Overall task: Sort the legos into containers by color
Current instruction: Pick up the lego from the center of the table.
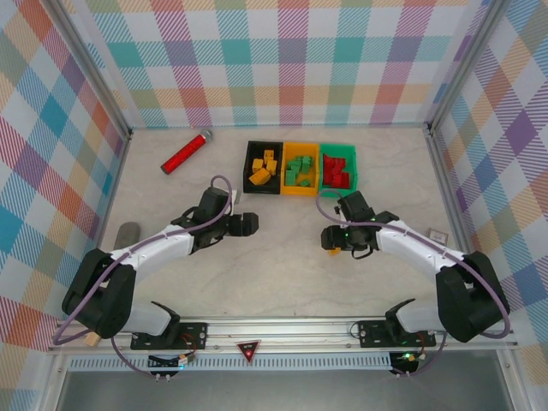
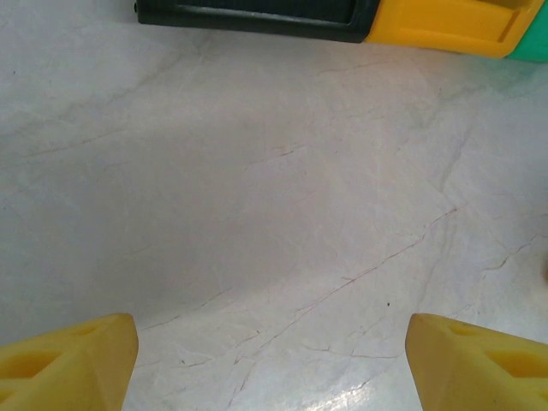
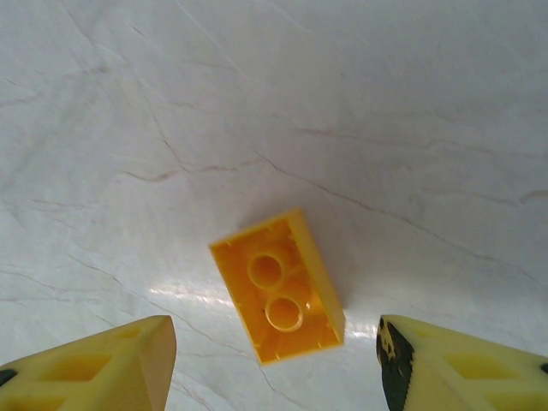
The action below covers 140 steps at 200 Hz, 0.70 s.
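Three joined containers stand at the back of the table: a black bin point(image 1: 263, 167) with yellow legos, an orange-yellow bin point(image 1: 300, 169) with green legos, and a green bin point(image 1: 339, 169) with red legos. One yellow lego point(image 3: 278, 287) lies upside down on the table, hollow side up. My right gripper point(image 3: 272, 366) hovers open over it, a finger on each side and neither touching it. My left gripper point(image 2: 270, 364) is open over bare table, with nothing between its fingers. The black bin's near wall point(image 2: 248, 13) and the orange-yellow bin point(image 2: 445, 26) lie ahead of it.
A long red cylinder with a silver end point(image 1: 187, 151) lies at the back left. A grey flat object point(image 1: 127, 233) sits by the left wall and a small pale tag point(image 1: 437, 235) by the right wall. Plaid walls enclose three sides of the table.
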### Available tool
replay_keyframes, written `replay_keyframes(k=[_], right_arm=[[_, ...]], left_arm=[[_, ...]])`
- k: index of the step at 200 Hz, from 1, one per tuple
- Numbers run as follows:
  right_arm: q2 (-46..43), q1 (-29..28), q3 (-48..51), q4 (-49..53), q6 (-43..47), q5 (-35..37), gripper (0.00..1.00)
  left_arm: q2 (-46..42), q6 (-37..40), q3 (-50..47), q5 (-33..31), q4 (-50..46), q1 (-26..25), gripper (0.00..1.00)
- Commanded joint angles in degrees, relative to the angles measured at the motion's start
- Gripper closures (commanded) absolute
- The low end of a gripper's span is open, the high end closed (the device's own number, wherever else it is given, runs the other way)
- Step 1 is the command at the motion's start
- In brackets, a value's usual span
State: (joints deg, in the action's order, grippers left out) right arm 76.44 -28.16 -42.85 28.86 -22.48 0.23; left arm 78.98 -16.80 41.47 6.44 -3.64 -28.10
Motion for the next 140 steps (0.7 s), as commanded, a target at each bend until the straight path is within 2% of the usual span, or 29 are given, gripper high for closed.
replay_keyframes(k=[1, 74, 93, 122, 140], right_arm=[[1.7, -0.9, -0.6, 3.9, -1.8, 0.5, 0.36], [12.5, -5.8, -6.7, 5.0, -2.4, 6.3, 0.38], [14.8, -7.6, -8.7, 6.1, -2.1, 9.1, 0.44], [17.4, -9.4, -10.7, 7.3, -2.1, 10.8, 0.62], [17.5, -10.5, -11.8, 8.0, -2.5, 11.7, 0.66]], left_arm=[[-0.1, 1.5, -0.5, 0.9, 3.0, -0.4, 0.18], [-3.3, 2.8, -3.7, -1.0, 3.7, -0.4, 0.19], [-3.6, 3.5, -3.8, -1.6, 3.1, -0.3, 0.19], [-3.6, 3.6, -4.6, -2.1, 4.0, -0.3, 0.19], [-3.1, 3.1, -5.0, -2.1, 4.8, -0.3, 0.19]])
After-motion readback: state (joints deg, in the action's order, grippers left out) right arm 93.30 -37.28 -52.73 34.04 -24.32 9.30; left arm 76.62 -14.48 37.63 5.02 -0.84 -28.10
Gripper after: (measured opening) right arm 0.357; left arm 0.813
